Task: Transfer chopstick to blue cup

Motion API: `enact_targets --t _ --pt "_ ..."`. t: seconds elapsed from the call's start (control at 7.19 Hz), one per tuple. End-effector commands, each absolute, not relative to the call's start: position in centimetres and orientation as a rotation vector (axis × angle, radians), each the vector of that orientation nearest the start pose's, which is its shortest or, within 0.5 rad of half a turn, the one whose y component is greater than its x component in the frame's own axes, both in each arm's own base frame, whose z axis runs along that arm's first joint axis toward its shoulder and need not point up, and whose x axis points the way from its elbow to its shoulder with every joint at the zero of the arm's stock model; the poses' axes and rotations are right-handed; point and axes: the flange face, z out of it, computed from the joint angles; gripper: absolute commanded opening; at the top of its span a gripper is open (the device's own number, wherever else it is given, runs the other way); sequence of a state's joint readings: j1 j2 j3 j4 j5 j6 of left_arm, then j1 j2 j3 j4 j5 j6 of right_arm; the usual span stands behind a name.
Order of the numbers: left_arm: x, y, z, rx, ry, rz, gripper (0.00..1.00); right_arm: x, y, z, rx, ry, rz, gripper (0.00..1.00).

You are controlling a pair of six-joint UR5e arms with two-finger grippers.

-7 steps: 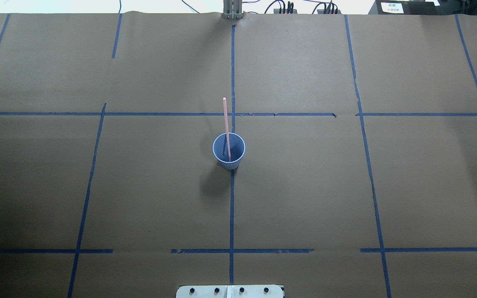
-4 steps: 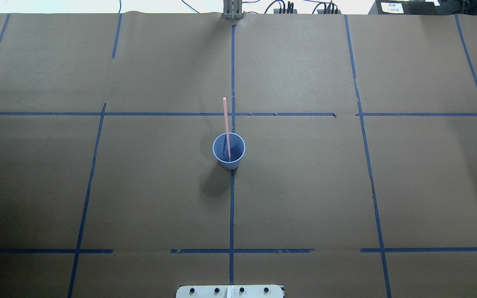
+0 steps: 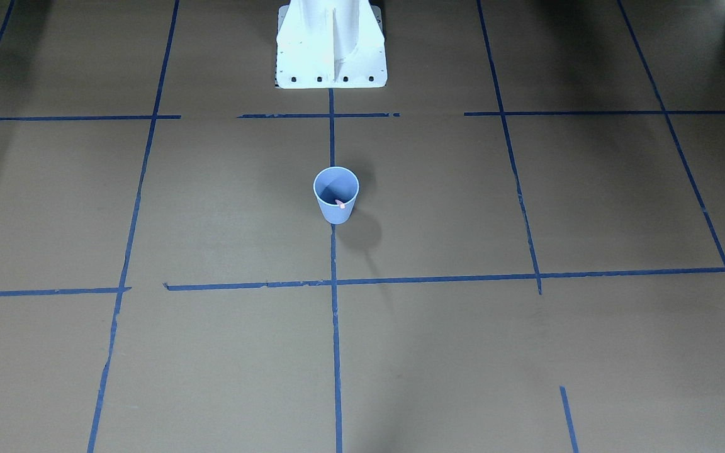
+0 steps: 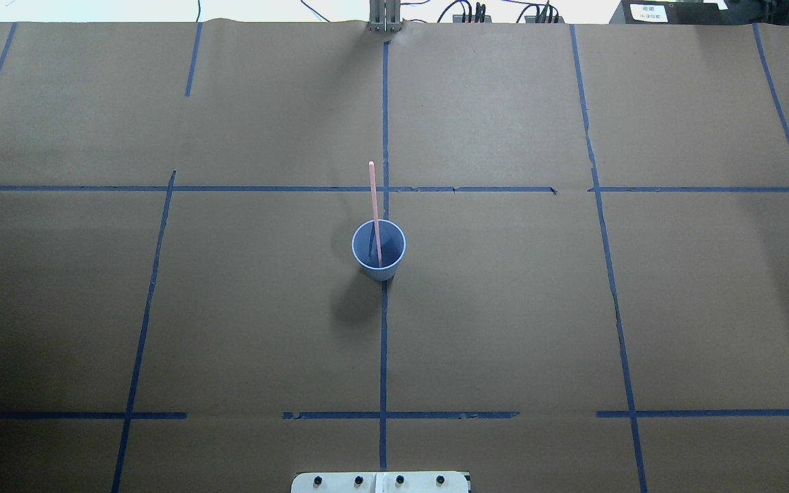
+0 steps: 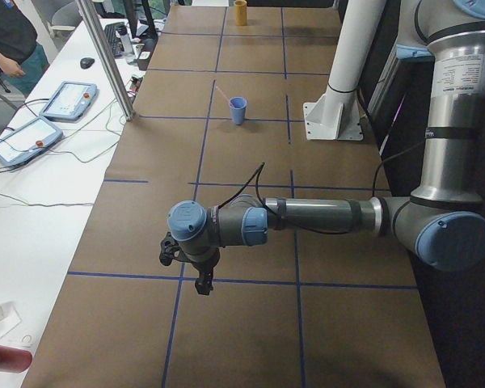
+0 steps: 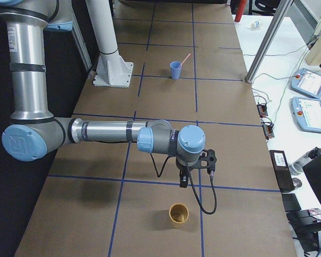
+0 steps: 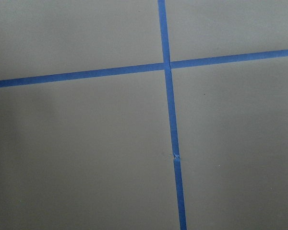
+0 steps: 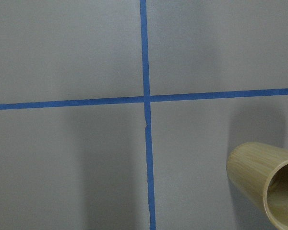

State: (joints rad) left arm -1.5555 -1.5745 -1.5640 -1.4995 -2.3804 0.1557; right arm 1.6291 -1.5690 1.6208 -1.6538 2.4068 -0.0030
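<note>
Unchanged: pink chopstick stands in blue cup, well apart from counter edges; transfer appears complete. Left end effector, right end effector: opening cannot be told.

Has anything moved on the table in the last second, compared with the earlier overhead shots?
Nothing visibly changed in the overhead view. The pink chopstick stands in the blue cup with the same lean away from the robot, and the cup sits in the same spot.
</note>
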Motion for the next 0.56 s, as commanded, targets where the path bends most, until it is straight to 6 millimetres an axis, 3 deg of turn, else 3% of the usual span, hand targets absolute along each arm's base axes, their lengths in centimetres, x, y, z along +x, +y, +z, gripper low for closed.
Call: enact_targets --t 0.0,0.42 --pt "-5.38 -48.95 66.45 -0.012 0.811 0.130 1.00 8.79 -48.63 63.55 -0.002 -0.837 0.066 1.00" --pt "-5.38 -48.95 66.45 -0.012 0.811 0.130 1.00 8.79 -48.72 63.32 0.001 -0.836 0.067 1.00"
